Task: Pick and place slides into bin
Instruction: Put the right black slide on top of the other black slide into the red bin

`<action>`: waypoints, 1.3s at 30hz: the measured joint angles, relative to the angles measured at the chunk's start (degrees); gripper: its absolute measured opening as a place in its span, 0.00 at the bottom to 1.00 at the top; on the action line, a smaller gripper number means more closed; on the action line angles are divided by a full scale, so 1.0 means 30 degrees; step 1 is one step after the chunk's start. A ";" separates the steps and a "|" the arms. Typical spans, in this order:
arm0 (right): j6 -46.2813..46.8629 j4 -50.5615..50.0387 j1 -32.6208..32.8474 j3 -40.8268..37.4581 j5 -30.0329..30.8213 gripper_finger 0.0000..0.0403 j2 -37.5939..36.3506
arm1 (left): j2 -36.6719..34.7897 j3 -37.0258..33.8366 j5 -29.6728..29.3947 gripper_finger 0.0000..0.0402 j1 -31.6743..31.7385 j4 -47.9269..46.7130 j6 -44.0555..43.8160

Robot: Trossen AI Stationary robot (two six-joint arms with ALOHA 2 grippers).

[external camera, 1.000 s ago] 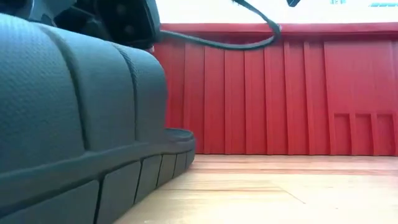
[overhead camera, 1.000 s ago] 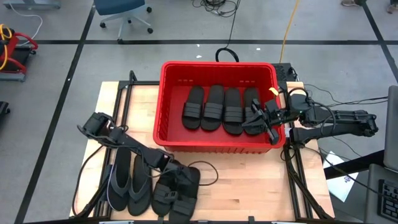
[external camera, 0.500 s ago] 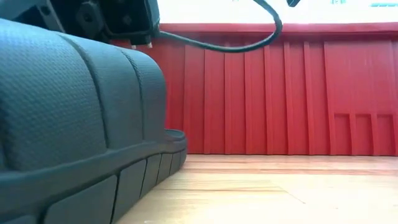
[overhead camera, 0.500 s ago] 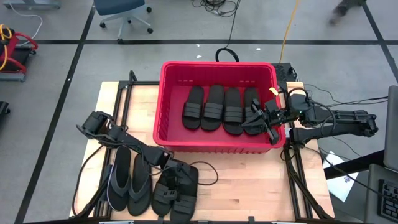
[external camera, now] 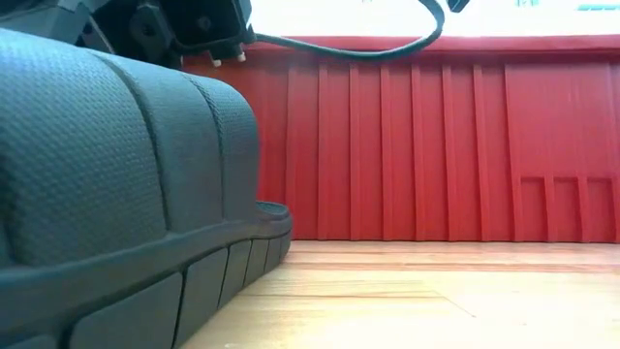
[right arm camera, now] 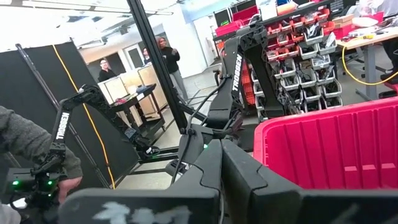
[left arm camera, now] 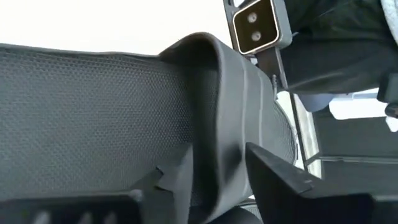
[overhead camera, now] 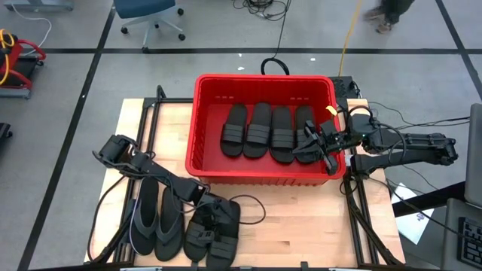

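Four black slides (overhead camera: pixel 263 132) lie side by side in the red bin (overhead camera: pixel 263 175). At the table's near left, a thong pair (overhead camera: pixel 157 222) and two band-strap slides (overhead camera: pixel 215 229) rest sole down on the wood. My left gripper (overhead camera: pixel 211 207) slants down onto one band-strap slide (external camera: pixel 97 194) and is closing on its strap. My right gripper (overhead camera: pixel 325 143) hangs shut with nothing in it above the bin's right end. Its closed fingers (right arm camera: pixel 221 165) show in the right wrist view. My left gripper has the slide's wide ribbed band (left arm camera: pixel 217 124) between its two fingers. One finger (left arm camera: pixel 283 183) lies beside the band's ribbed edge, the other (left arm camera: pixel 81 205) on its textured face. The fingers slant down from the table's left. The slide's sole (external camera: pixel 194 281) rests on the table.
The bin's ribbed red wall (external camera: pixel 436 145) stands just behind the slide under my left gripper. A black cable (external camera: pixel 368 48) from the left arm loops across it. Bare wood (overhead camera: pixel 301 218) lies to the right of the slides. People stand in the room beyond the table.
The band-strap slide under my left gripper has shifted a little on the table, its heel drawing back slightly from the bin wall in the low view. The left gripper's body has risen slightly above it there. The right arm has kept still.
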 joint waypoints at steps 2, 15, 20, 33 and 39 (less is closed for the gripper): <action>-0.0002 0.0000 0.0000 0.0000 0.0000 0.00 0.0000 | 0.0000 0.0000 0.0050 0.26 0.0000 -0.0049 0.0041; 0.0004 -0.0004 0.0000 0.0000 -0.0015 0.00 0.0000 | -0.1957 0.0170 0.0333 0.01 -0.0174 0.1825 -0.1033; -0.0054 -0.0302 0.0000 0.0000 -0.0015 0.00 0.0001 | -0.3983 0.1282 -0.0184 0.01 -0.0446 0.1460 -0.0547; -0.0491 -0.0555 0.0000 0.0000 0.0007 0.00 0.0007 | -0.5472 1.2482 -0.5434 0.00 0.0266 -1.3007 0.6074; -0.0521 -0.0414 0.0000 0.0000 0.0074 0.00 0.0007 | -0.5484 1.5000 -0.9685 0.00 0.2560 -1.5421 0.9270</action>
